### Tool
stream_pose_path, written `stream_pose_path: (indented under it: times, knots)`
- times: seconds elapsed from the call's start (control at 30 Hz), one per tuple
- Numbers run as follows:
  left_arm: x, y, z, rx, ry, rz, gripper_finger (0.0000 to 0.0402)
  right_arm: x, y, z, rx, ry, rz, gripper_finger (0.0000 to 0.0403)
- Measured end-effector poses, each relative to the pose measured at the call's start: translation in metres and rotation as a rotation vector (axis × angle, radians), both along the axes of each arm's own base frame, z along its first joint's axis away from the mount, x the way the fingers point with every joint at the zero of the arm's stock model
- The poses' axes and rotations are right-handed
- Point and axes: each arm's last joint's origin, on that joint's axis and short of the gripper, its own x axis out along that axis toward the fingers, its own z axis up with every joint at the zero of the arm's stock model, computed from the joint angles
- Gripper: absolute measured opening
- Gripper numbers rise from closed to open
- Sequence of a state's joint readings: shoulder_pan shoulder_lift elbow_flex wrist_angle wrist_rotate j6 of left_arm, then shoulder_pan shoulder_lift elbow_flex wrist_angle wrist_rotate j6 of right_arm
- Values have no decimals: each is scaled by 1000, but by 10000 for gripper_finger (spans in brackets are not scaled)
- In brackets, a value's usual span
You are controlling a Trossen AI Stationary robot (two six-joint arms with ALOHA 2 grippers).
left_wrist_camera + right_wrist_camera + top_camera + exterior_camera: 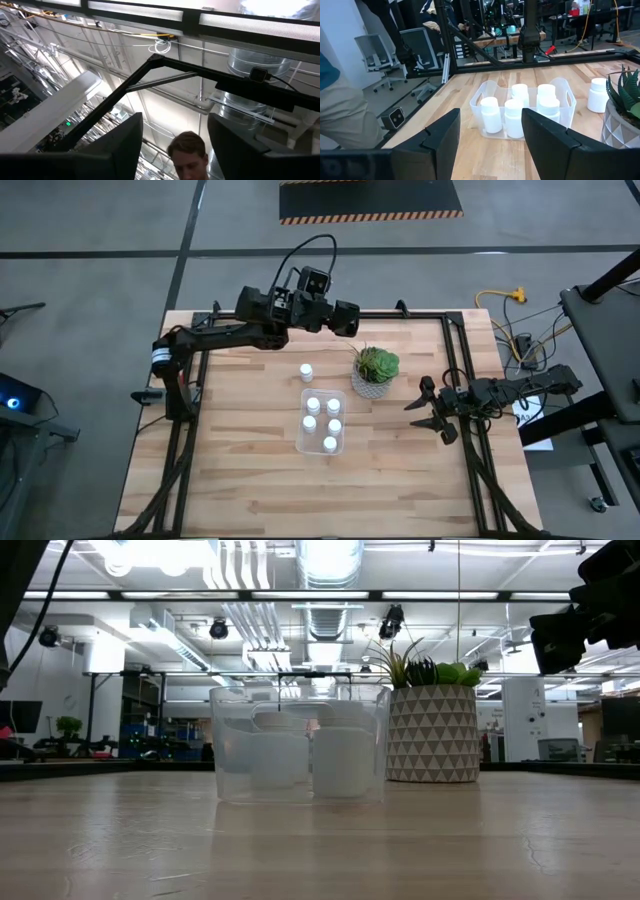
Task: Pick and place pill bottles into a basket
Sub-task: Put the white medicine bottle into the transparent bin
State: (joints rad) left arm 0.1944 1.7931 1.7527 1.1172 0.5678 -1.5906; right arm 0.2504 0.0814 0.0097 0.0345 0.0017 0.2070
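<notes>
The clear basket [321, 421] stands mid-table with several white pill bottles [311, 423] upright inside; it also shows in the low view [300, 755] and the right wrist view [485, 97]. One more pill bottle [306, 371] stands on the table just beyond the basket's far edge, also seen in the right wrist view [597, 95]. My left gripper [352, 320] is open and empty, raised over the table's far edge, and its wrist view [175, 145] looks up at the ceiling. My right gripper [428, 412] is open and empty, right of the basket, pointing toward it [490, 135].
A grey patterned pot [432, 735] with a green succulent [375, 370] stands just right of the lone bottle, between it and my right gripper. Bare wood lies near and left of the basket. A person shows in the left wrist view [187, 150].
</notes>
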Motion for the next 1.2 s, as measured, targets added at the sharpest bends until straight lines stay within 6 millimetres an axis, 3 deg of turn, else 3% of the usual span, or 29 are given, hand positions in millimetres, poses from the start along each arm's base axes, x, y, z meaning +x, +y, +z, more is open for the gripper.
stream_pose_path:
  times: [0.27,0.57,0.9,1.07,1.2]
  knots:
    - [2,-1,-2,69,27,-12,183,0,0,0,0,0,0,201]
    - [21,0,-20,224,288,-11,183,0,0,0,1,0,0,201]
    - [37,2,-64,375,672,-7,183,0,0,0,0,0,0,201]
    - [30,1,-85,470,865,14,183,0,0,0,0,0,0,201]
    - [15,3,-100,546,1072,141,183,0,0,0,0,0,0,201]
